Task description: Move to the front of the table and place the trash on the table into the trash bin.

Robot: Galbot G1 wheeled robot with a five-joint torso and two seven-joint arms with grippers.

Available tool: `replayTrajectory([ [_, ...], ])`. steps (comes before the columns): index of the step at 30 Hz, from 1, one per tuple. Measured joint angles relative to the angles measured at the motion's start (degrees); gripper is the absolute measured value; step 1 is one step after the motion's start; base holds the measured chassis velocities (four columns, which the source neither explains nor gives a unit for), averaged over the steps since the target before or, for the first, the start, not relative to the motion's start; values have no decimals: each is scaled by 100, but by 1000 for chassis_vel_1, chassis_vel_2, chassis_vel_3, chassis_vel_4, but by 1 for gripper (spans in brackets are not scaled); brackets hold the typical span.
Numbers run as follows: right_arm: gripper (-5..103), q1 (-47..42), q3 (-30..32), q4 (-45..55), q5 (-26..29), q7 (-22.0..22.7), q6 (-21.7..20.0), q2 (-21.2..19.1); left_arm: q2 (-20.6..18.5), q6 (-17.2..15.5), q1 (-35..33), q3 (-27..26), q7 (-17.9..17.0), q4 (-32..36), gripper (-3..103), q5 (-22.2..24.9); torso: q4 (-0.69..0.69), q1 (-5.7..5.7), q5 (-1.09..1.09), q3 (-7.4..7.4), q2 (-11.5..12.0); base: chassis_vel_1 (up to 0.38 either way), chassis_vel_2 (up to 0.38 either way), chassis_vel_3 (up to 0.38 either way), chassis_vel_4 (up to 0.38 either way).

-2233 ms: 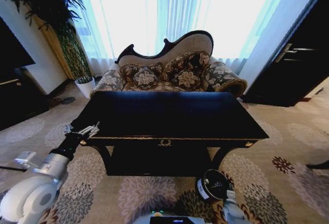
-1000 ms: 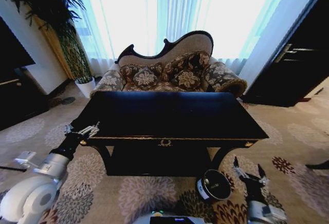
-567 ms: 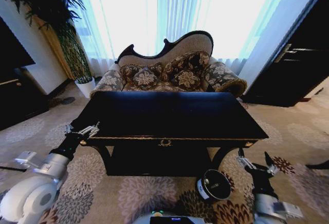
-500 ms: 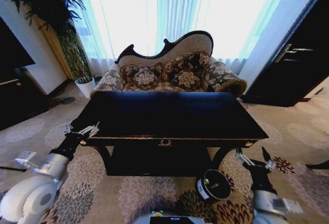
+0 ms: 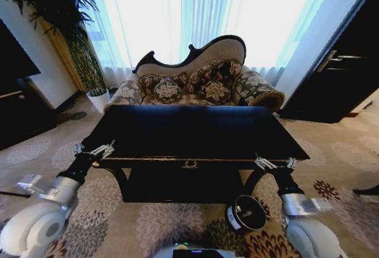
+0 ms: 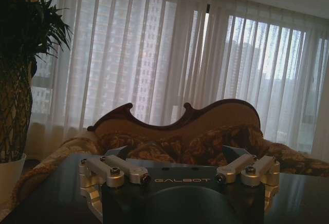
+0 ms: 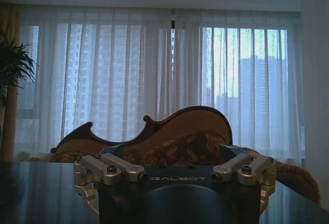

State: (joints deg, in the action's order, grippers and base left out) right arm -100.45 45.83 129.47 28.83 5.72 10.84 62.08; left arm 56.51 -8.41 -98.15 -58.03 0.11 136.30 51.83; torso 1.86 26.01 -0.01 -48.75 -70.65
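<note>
Bin [image 5: 246, 213], a round black cylinder, stands on patterned carpet [image 5: 166, 222] before the glossy tabletop [image 5: 195, 131]. Left gripper [image 5: 95, 150] and right gripper [image 5: 273, 163] hover at its front corners, metal fingers spread, empty.

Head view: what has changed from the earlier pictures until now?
The right gripper rose from over the trash bin to the table's front right edge, fingers open. The left gripper stayed at the front left corner, open. Table and bin did not move.
</note>
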Motion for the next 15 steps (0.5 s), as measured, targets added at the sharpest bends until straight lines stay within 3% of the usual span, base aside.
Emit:
replayTrajectory([
  [15,100,18,-16,23,25,81,-60,-12,0,0,0,0,0,0,100,0,0,0,0,0,0,0,0,0,0],
])
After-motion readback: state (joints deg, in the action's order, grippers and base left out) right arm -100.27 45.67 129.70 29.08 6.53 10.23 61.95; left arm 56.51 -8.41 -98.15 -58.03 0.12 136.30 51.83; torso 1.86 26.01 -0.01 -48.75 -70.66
